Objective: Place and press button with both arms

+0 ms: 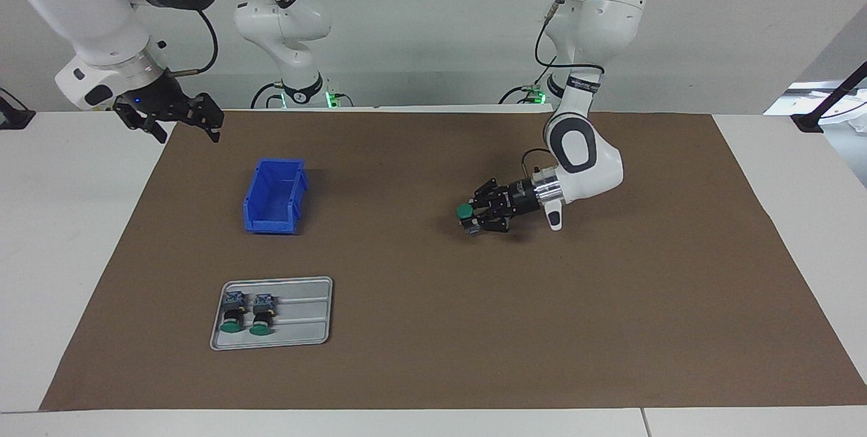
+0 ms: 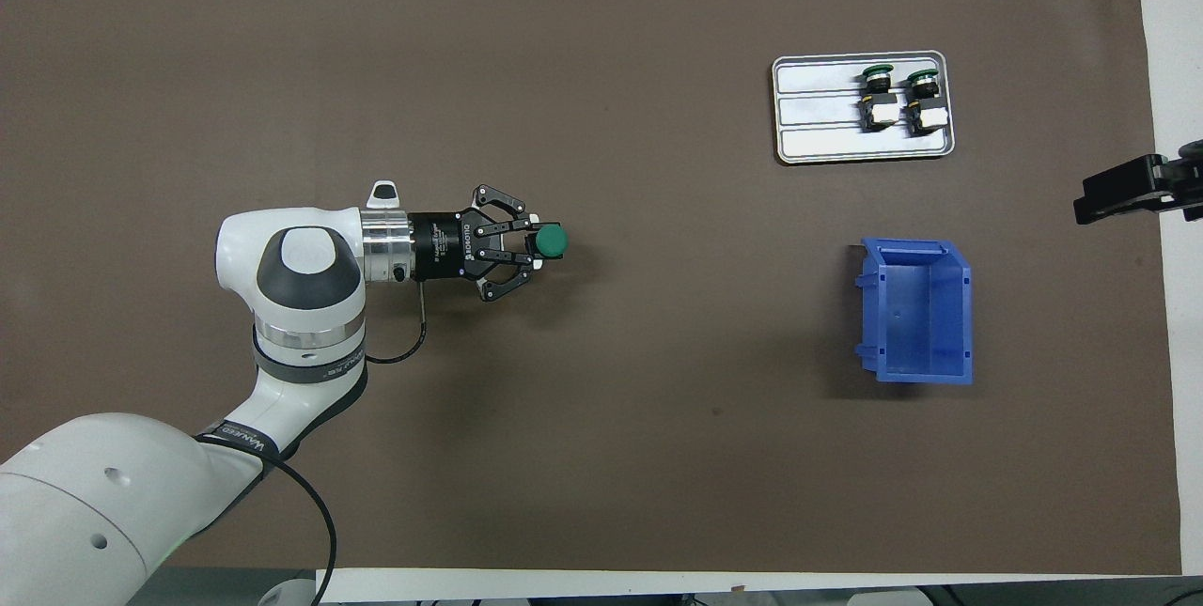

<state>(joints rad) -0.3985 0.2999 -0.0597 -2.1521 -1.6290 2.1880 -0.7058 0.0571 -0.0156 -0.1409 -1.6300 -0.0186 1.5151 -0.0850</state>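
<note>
My left gripper (image 1: 472,217) (image 2: 536,246) is shut on a green-capped button (image 1: 464,211) (image 2: 551,242) and holds it low over the middle of the brown mat, cap pointing up. Two more buttons (image 1: 234,313) (image 1: 261,314) (image 2: 878,97) (image 2: 923,99) lie side by side in a grey metal tray (image 1: 305,318) (image 2: 818,113). My right gripper (image 1: 169,118) (image 2: 1128,188) waits raised over the mat's edge at the right arm's end, near the robots.
A blue open bin (image 1: 274,196) (image 2: 916,310) stands on the mat, nearer to the robots than the tray. The brown mat (image 1: 433,328) (image 2: 601,456) covers most of the white table.
</note>
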